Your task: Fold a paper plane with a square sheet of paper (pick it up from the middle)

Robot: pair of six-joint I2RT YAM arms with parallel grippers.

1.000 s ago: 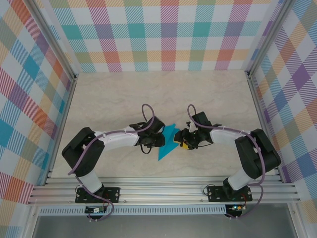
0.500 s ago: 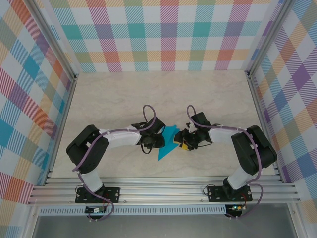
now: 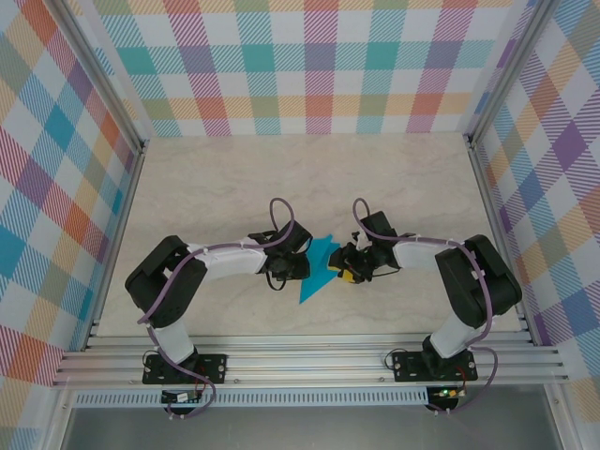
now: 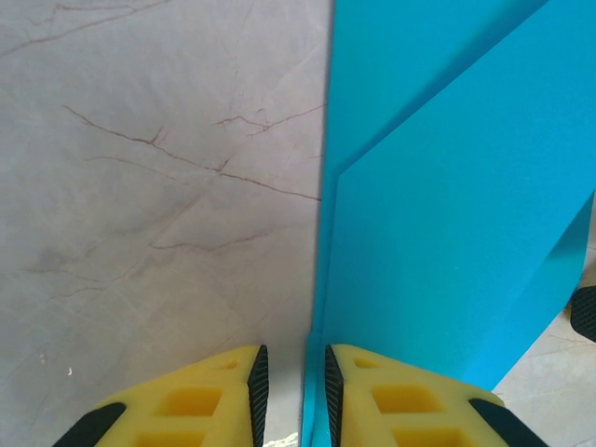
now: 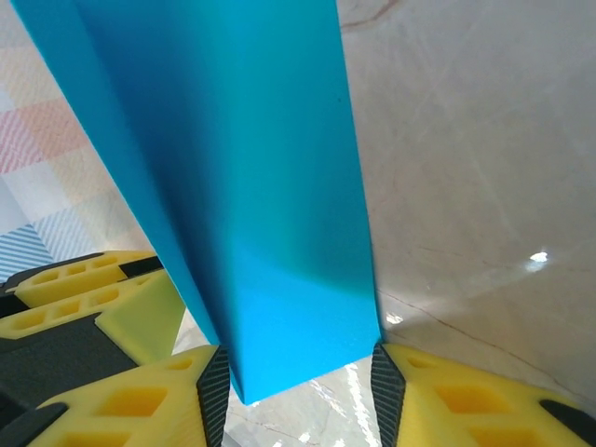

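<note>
The teal-blue square sheet of paper (image 3: pixel 319 268) lies partly folded into a pointed shape at the table's middle, between my two grippers. My left gripper (image 3: pixel 296 267) is at its left edge. In the left wrist view a narrow gap shows between the jaws (image 4: pixel 296 354); the folded paper (image 4: pixel 447 205) has its edge in that gap against the right pad, clear of the left pad. My right gripper (image 3: pixel 344 268) is at the paper's right side. Its jaws (image 5: pixel 296 354) stand apart, with a raised band of paper (image 5: pixel 251 186) spanning them and touching both pads.
The pale marbled table (image 3: pixel 309 178) is fenced by aluminium rails and checked walls. The left gripper's yellow fingers (image 5: pixel 74 289) show just beyond the paper in the right wrist view. The two grippers sit close together, with only the paper between them.
Both grippers' jaws have narrowed around the paper. The left arm's elbow has swung inward to the right. The paper has stayed in the same spot.
</note>
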